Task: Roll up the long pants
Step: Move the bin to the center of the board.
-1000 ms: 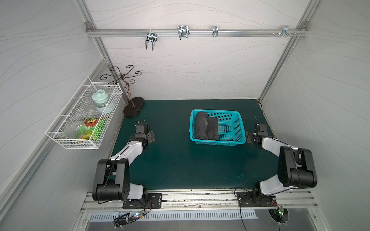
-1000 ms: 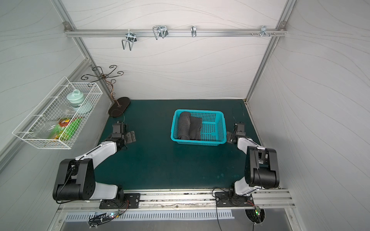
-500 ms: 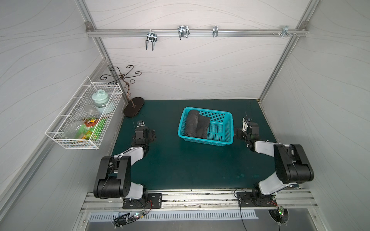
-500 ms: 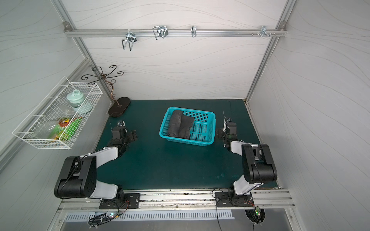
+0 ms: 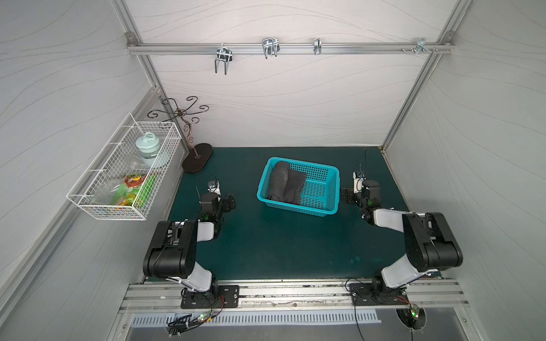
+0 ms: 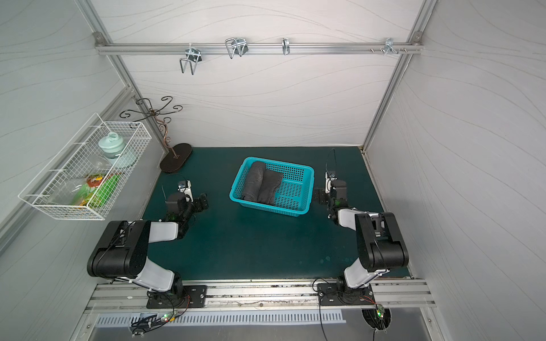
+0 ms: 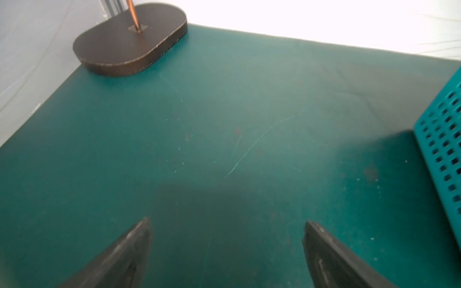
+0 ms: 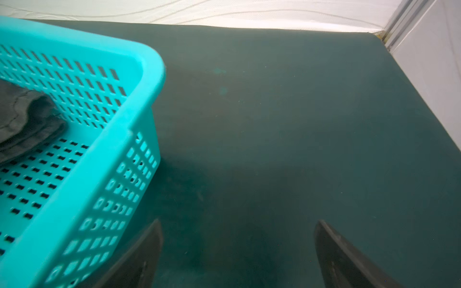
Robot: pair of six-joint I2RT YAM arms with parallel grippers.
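Note:
The long pants (image 5: 285, 184) (image 6: 261, 184) lie as a dark grey roll in the left half of a teal plastic basket (image 5: 322, 211) (image 6: 274, 208) on the green mat, seen in both top views. In the right wrist view the pants (image 8: 22, 119) show inside the basket (image 8: 147, 67). My right gripper (image 5: 346, 196) (image 6: 320, 196) (image 8: 239, 224) is open and empty, low over the mat, close beside the basket's right wall. My left gripper (image 5: 228, 203) (image 6: 202, 202) (image 7: 225, 224) is open and empty, well left of the basket (image 7: 444, 149).
A metal stand on a dark oval base (image 5: 197, 158) (image 7: 129, 40) occupies the back left corner. A white wire rack (image 5: 124, 174) with a jar and packets hangs on the left wall. A rail with hooks (image 5: 269, 47) runs across the back wall.
The basket with the pants has slid to the left and turned slightly. My right gripper moved left with it. My left gripper moved only a little.

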